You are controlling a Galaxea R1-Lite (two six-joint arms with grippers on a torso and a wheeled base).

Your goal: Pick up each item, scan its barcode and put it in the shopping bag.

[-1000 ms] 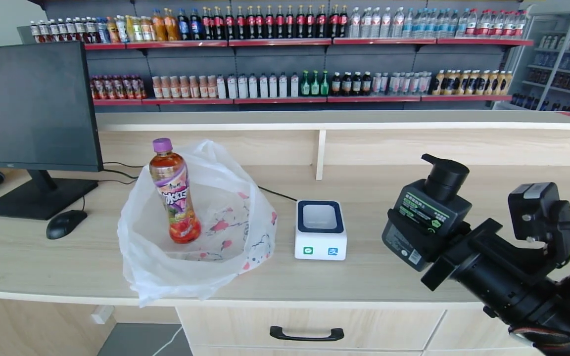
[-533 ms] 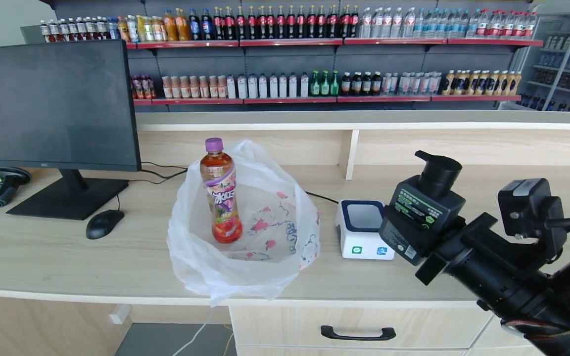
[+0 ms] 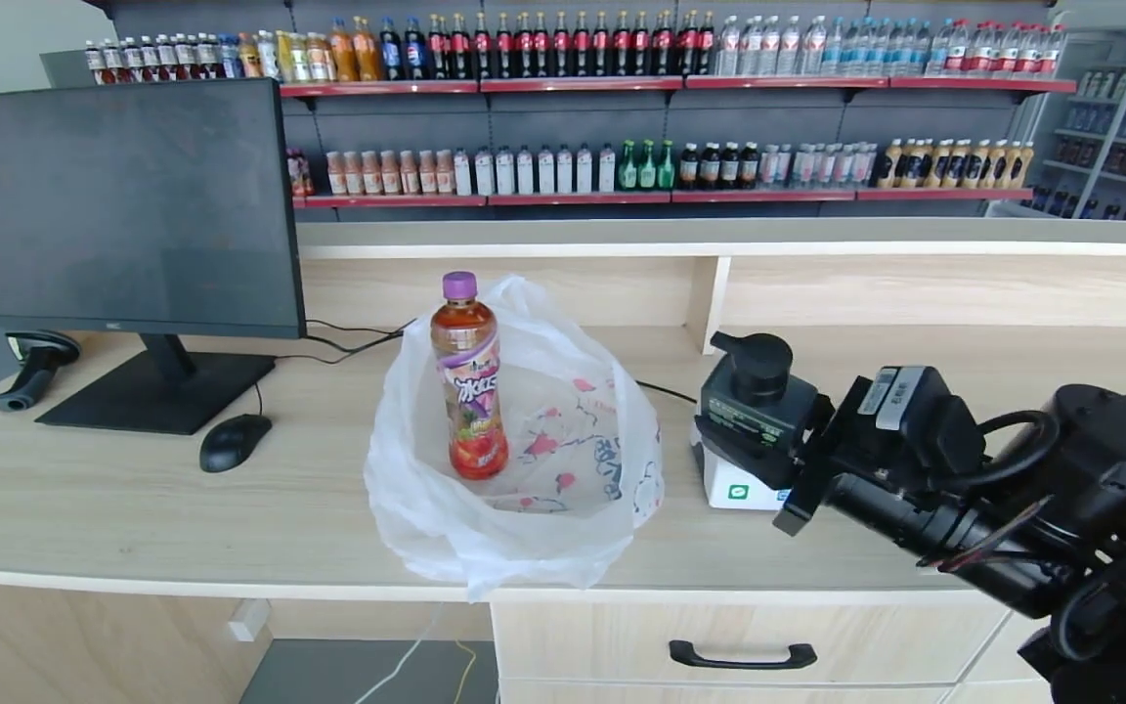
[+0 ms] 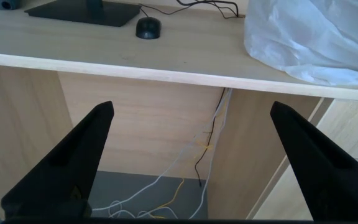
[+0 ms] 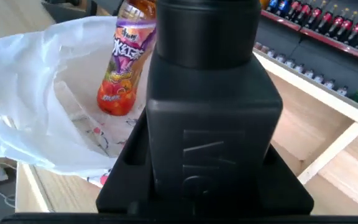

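The right gripper (image 3: 805, 452) is clamped on the black pump bottle (image 3: 754, 411), held over the scanner (image 3: 731, 487) (partly hiding it). The shopping bag (image 3: 524, 533), with a drink bottle (image 3: 470, 391) upright inside, stands just left of the scanner. The left gripper (image 4: 191, 109) is spread apart.

white bag (image 3: 407, 489), perhaps floral pink print; orange purple-capped bottle (image 3: 470, 391); black dispenser (image 3: 754, 416).

Thin translucent white plastic shopping bag (image 3: 446, 538): crinkled, glossy. Pale wood-grain counter (image 3: 113, 518): smooth, matt. Square black plastic pump bottle (image 3: 749, 416): matt.
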